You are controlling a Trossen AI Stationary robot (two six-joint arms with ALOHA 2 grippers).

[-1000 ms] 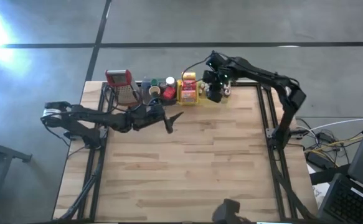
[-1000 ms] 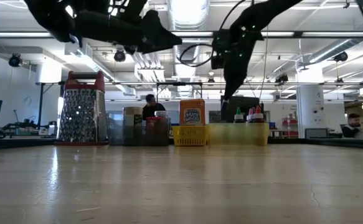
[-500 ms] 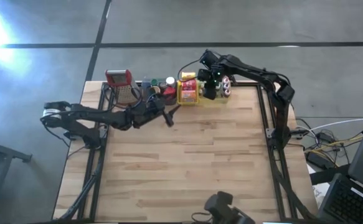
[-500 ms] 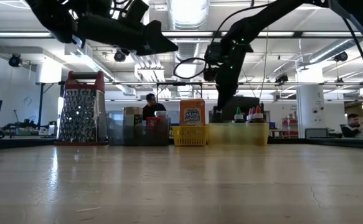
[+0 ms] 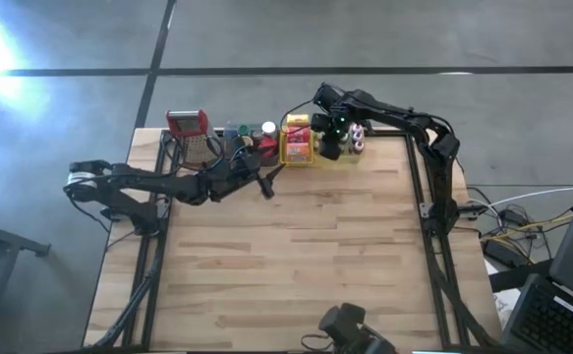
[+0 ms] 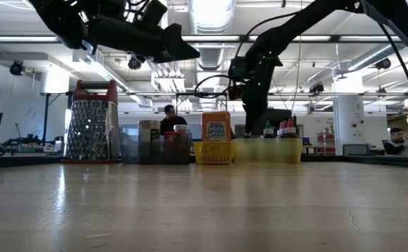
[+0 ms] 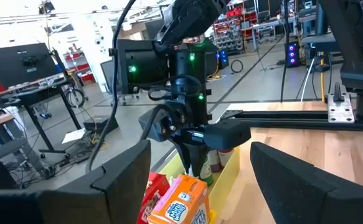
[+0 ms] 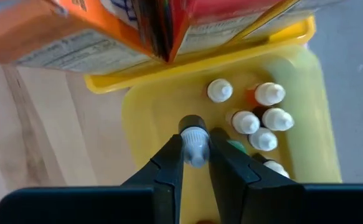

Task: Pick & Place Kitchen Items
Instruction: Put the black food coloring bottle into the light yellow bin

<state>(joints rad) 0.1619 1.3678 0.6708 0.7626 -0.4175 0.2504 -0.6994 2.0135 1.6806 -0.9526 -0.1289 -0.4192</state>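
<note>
A small whitish bottle with a dark band (image 8: 194,127) is between the fingers of my right gripper (image 8: 195,148), which points steeply down over the yellow-green tray (image 8: 144,118) at the table's far edge (image 5: 350,155). Several white-capped bottles (image 8: 262,118) stand in that tray. Orange packets (image 5: 298,138) stand in the yellow basket beside it. My left gripper (image 5: 272,183) hovers level and open, near the grey tray (image 5: 239,147), with nothing between its fingers (image 7: 122,177). My right gripper pinches the small bottle's whitish part (image 8: 195,154) between its two fingertips, coming from above and pointing down. The bottle's dark-banded end (image 8: 192,122) sticks out past the fingertips toward the tray floor. Whether that end touches the tray I cannot tell.
A red-topped metal grater (image 5: 194,133) stands at the far left by the grey tray of caps and tins. The three trays line the far edge (image 6: 210,150). Bare wooden tabletop (image 5: 296,256) spreads toward the near edge. People show in the room behind (image 6: 169,119).
My right gripper has come down with the bottle, shifting slightly toward the table's left, until its fingertips sink behind the yellow-green tray's wall in the low view. It stays shut on the bottle. My left gripper has swung a little toward the far edge.
</note>
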